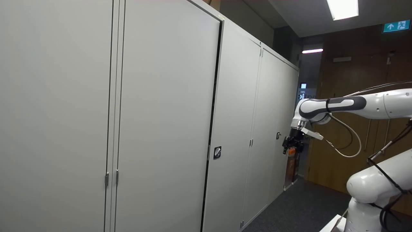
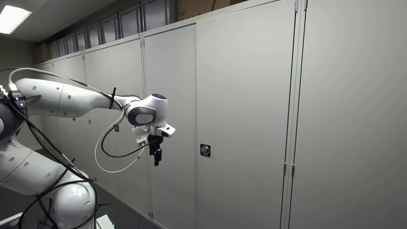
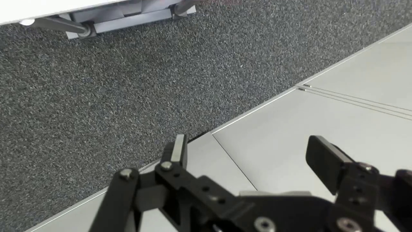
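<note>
The fingers (image 3: 325, 162) stand wide apart; in the wrist view the carpet (image 3: 135, 83) and a pale cabinet front (image 3: 270, 145) show through the space between them. In both exterior views they point downward from the end of the white arm (image 2: 79, 98), and the cabinet front rises beyond them, though how near they are to it is hard to judge. A round lock handle (image 2: 205, 150) on it sits to their right and about level with them in an exterior view. In an exterior view a small handle (image 1: 278, 135) appears just left of the fingers and a little higher, and an orange item (image 1: 292, 151) shows right beside them. Grey bins (image 2: 128, 25) line the cabinet tops, well above the fingers.
</note>
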You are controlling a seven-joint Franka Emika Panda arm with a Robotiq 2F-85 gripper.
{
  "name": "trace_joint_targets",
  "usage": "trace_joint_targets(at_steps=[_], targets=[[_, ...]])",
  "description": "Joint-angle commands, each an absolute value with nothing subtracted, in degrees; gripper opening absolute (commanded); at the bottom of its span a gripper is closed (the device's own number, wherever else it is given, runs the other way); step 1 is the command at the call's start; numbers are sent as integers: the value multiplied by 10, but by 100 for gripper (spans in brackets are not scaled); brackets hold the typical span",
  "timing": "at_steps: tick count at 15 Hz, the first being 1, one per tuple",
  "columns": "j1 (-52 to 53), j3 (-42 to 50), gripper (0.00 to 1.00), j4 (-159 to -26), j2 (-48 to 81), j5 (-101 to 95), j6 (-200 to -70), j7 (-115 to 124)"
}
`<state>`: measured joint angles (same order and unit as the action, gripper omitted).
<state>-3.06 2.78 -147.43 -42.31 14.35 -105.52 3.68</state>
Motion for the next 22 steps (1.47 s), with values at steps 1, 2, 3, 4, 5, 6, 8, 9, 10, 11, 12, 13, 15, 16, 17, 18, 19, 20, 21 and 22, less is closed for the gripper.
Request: trace_joint_targets(at_steps=[1,2,3,4,5,6,8,9,10,11,12,13,15,16,17,18,19,20,21,22], targets=[[-26,33,100,-1484,-398,170,-1120,29],[-25,33,100,-1487,-391,174,-1138,28],[-23,33,100,-1491,-384,178,-1162,27],[-21,32,100,-1495,-376,183,-1185,24],[-19,32,100,-1499,-370,185,-1208,23],[-17,30,100,-1504,-363,185,-1235,20],[-10,31,100,-1513,-351,186,-1281,15],[-5,31,100,-1520,-345,186,-1308,10],[-1,31,100,-1525,-341,183,-1328,5],[4,31,100,-1531,-335,181,-1351,0],[9,31,100,-1537,-330,179,-1374,-6],[15,33,100,-1541,-324,181,-1394,-12],[27,34,100,-1549,-314,182,-1437,-23],[32,36,100,-1553,-308,182,-1460,-28],[40,38,100,-1558,-300,186,-1487,-34],[47,39,100,-1562,-294,188,-1514,-38],[53,42,100,-1565,-286,188,-1539,-41],[60,44,100,-1568,-281,187,-1561,-42],[67,47,100,-1570,-274,189,-1584,-44],[74,51,100,-1573,-267,191,-1606,-45]])
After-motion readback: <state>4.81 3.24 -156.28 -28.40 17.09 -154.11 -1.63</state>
